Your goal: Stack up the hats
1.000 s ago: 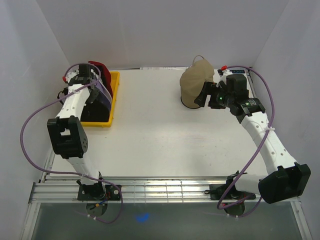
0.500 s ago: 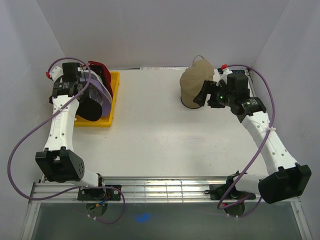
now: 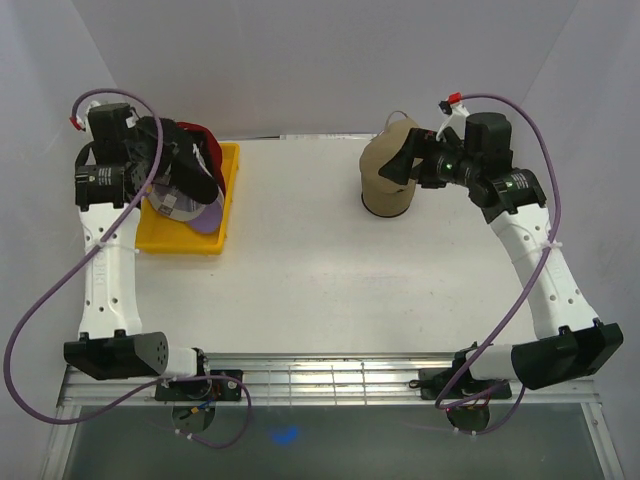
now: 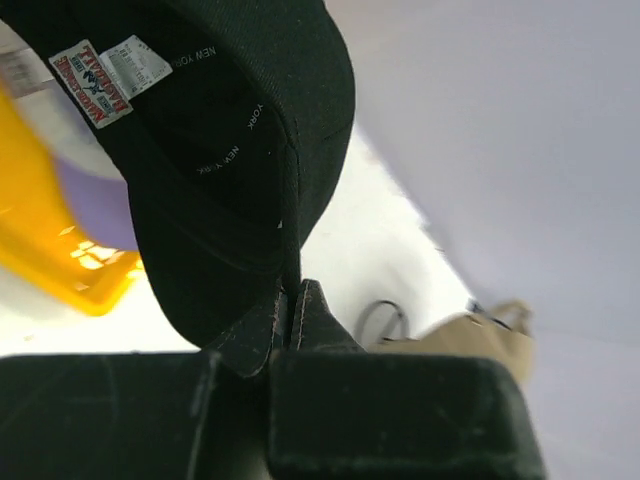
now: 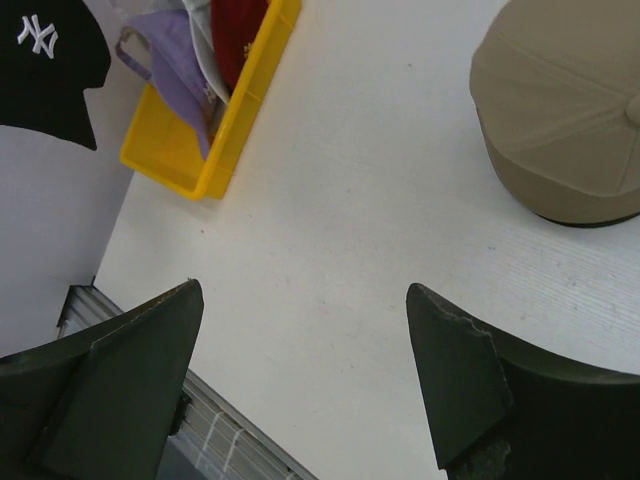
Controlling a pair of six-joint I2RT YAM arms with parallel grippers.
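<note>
Left gripper (image 4: 293,303) is clamped tight on the edge of the black cap (image 4: 230,150) (NY logo on the front) and holds it up in the air at the far left, by the yellow tray (image 3: 180,240); lavender cap (image 5: 180,60) and dark red cap (image 5: 238,35) sit in that tray; right gripper (image 5: 300,370) has its jaws wide apart, gripping nothing — it's just beside the tan cap (image 3: 383,180), which sits on the table (image 3: 300,280) at the far right.

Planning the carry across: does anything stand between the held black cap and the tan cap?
Nothing visible: bare table lies between black cap and tan cap. The open right gripper hangs just beside the tan cap.
</note>
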